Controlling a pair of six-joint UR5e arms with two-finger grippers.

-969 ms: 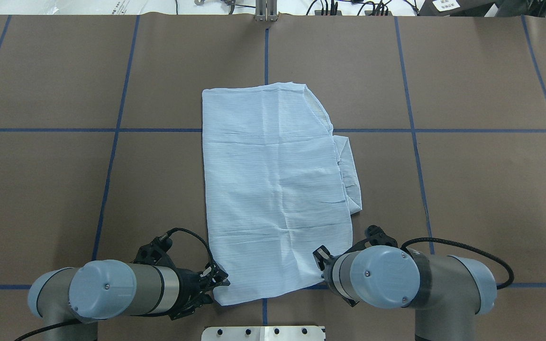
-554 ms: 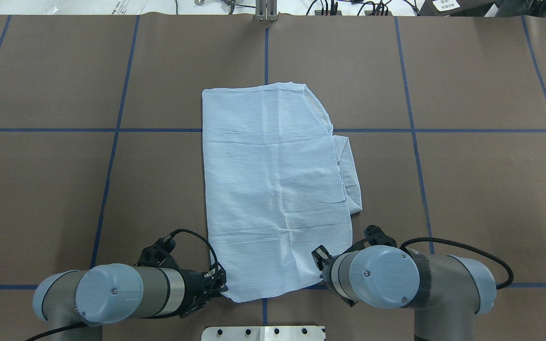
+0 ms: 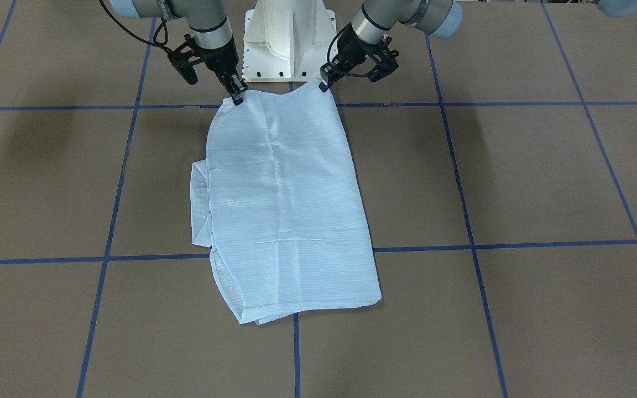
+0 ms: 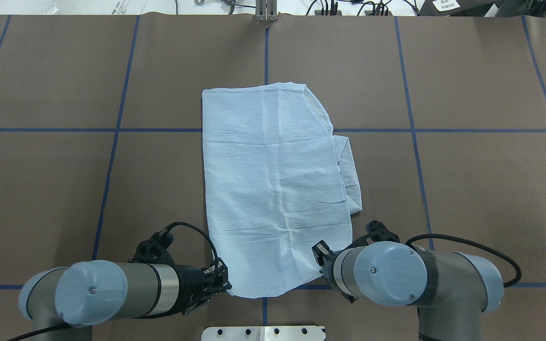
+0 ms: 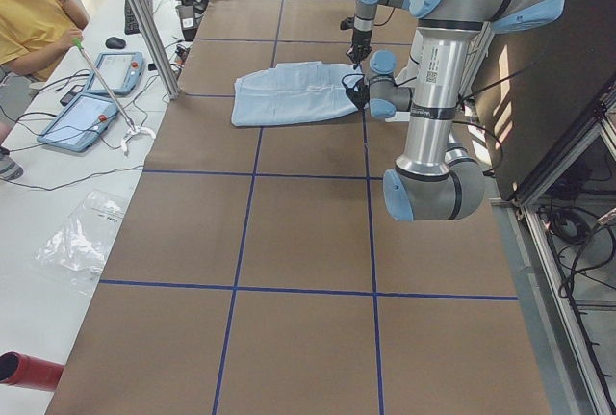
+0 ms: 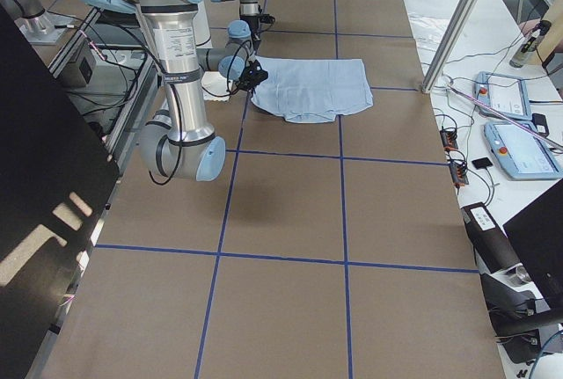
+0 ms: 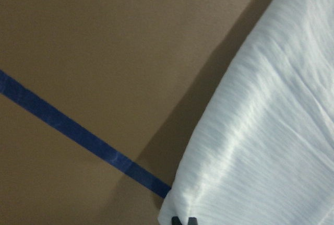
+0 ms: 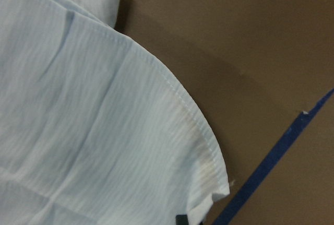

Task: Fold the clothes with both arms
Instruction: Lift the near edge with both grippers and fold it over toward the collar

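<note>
The light-blue striped shirt (image 3: 285, 210) lies folded into a long rectangle at the table's middle, with a folded sleeve showing along one side (image 4: 351, 175). My left gripper (image 3: 324, 85) is shut on the left corner of its near hem; it also shows in the overhead view (image 4: 225, 283). My right gripper (image 3: 237, 98) is shut on the other near corner, and in the overhead view its fingers show at that corner. Both corners are raised slightly off the table. The wrist views show cloth (image 7: 261, 146) (image 8: 88, 120) running down to the fingertips.
The white pedestal base (image 3: 288, 38) stands just behind the grippers. Blue tape lines (image 4: 112, 156) cross the brown table cover. A metal post (image 4: 266, 12) stands at the far edge. An operator in yellow (image 5: 29, 20) and tablets (image 5: 96, 97) are beyond that edge.
The shirt's near left hem corner has drawn inward to the right and lifted with the left gripper. The left elbow swung left. The right arm shifted slightly right.
</note>
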